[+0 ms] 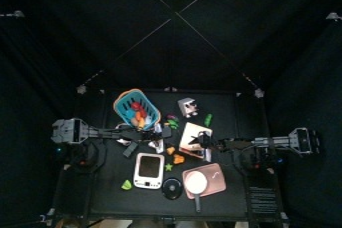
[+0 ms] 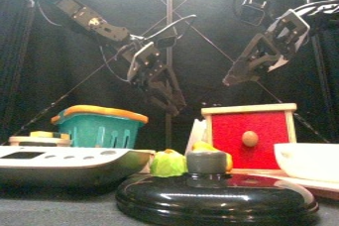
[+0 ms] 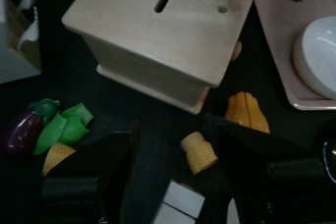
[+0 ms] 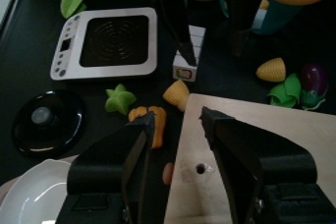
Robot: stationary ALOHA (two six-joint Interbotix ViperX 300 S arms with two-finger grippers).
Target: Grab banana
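Left pincer [image 3: 168, 169] released, jaws spread, corn cob [image 3: 197, 151] — seemingly — just beyond, between them.

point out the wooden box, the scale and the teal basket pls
wooden box [image 3: 147, 33], left wrist view, on its top face
scale [image 4: 108, 41], right wrist view, on its round weighing plate
teal basket [image 2: 98, 129], front view, on its front wall

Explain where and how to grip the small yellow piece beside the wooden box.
Grip the yellow piece across its narrow middle, from straight above. It lies flat on the table, apart from the wooden box and the orange piece, so its long sides look free. The open left pincer hangs over it, a jaw on either side.
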